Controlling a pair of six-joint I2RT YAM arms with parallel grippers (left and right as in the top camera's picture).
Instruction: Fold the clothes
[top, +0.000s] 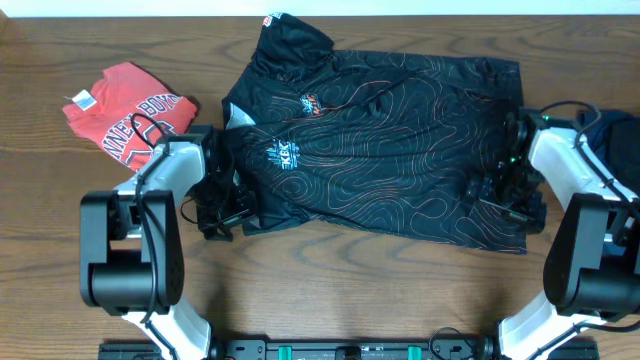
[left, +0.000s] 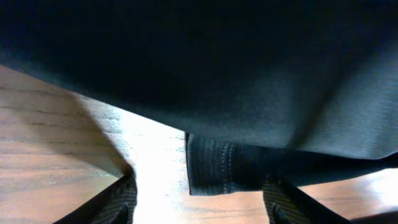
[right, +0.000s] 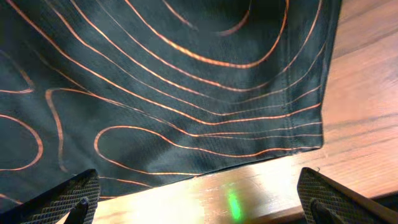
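A black T-shirt (top: 380, 150) with thin orange contour lines lies spread across the middle of the table, white lettering on its chest. My left gripper (top: 222, 212) sits at the shirt's left edge. In the left wrist view its jaws (left: 200, 208) stand apart over bare wood, with a stitched hem end (left: 211, 168) of the black cloth just beyond the fingertips (left: 118, 202). My right gripper (top: 505, 198) is at the shirt's right lower hem. It (right: 199, 208) stands wide open, the orange-lined hem (right: 205, 158) lying just ahead of its pads (right: 71, 198).
A folded red T-shirt (top: 125, 115) with white lettering lies at the left. A dark navy garment (top: 622, 135) shows at the right edge, behind the right arm. The wooden table (top: 350, 280) runs in front of the black shirt.
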